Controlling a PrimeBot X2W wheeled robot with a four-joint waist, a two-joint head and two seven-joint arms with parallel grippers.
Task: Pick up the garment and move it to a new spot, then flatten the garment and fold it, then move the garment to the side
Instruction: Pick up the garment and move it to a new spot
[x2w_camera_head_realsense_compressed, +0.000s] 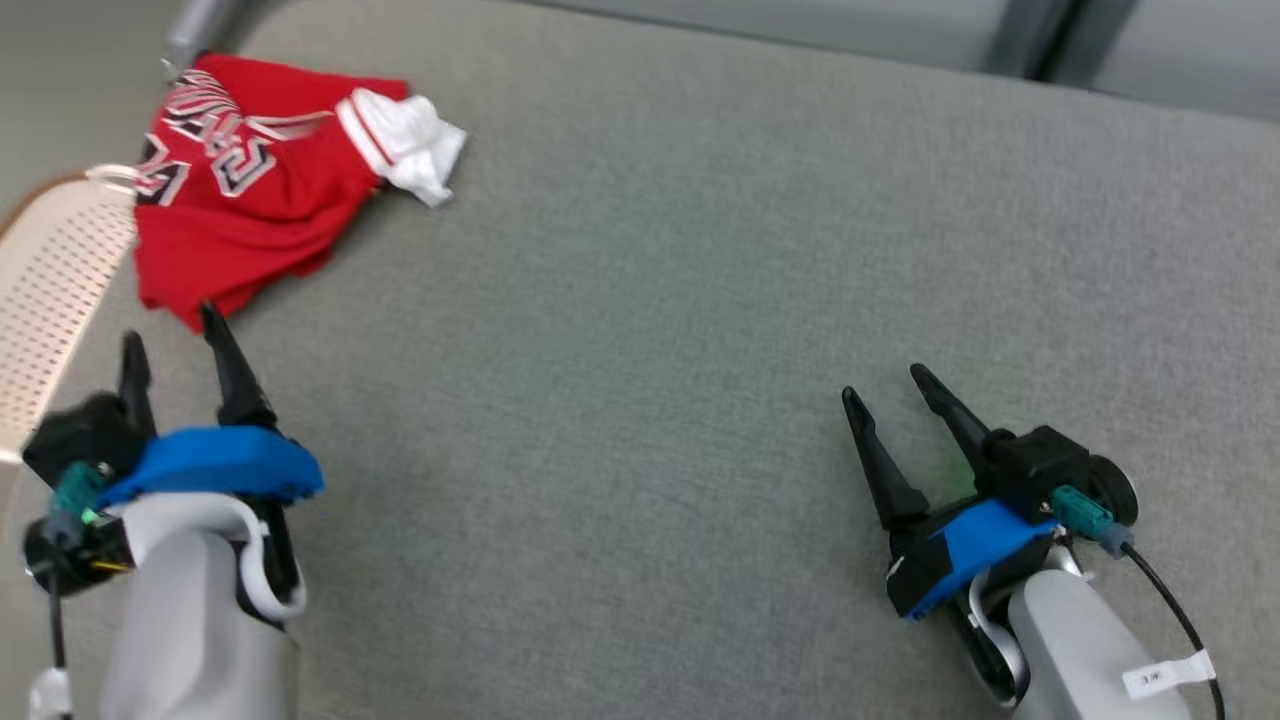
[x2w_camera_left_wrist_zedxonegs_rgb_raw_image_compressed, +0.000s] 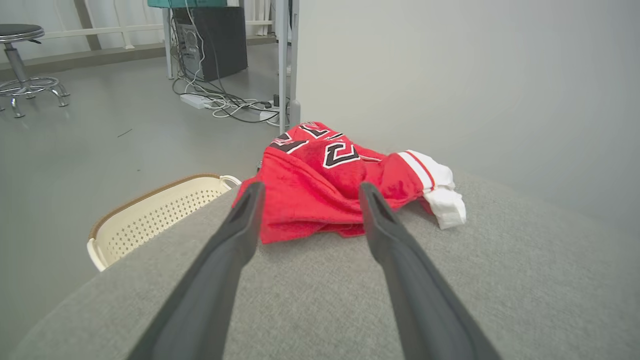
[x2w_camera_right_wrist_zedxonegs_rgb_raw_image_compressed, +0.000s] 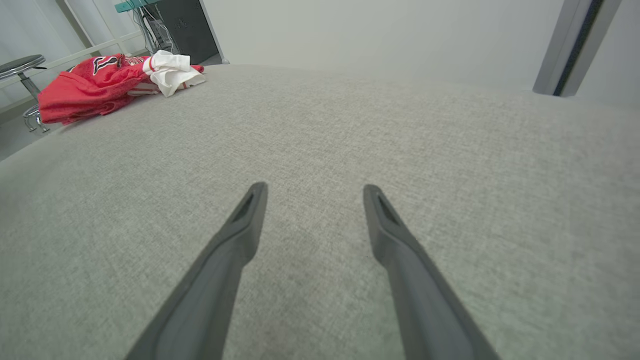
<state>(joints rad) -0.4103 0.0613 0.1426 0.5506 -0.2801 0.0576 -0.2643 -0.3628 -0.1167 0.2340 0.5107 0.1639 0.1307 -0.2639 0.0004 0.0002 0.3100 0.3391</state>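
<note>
1. Garment, head view: it is found bunched at the far left corner of the grey surface. The left gripper is placed just short of it and the right gripper well apart; both are spread open.
2. Left wrist view: a shallow pinch is judged liable to drag it over the edge into the basket, in whose visible part nothing is seen.
3. Right wrist view: the garment is seen far off.

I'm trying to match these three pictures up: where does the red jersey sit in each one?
Head view: the red jersey lies crumpled at the upper left, near the far left corner of the grey surface.
Left wrist view: just above the middle of the picture.
Right wrist view: upper left corner, far off.
Shared landmark: the jersey's white bunched part, always on its right side.
</note>
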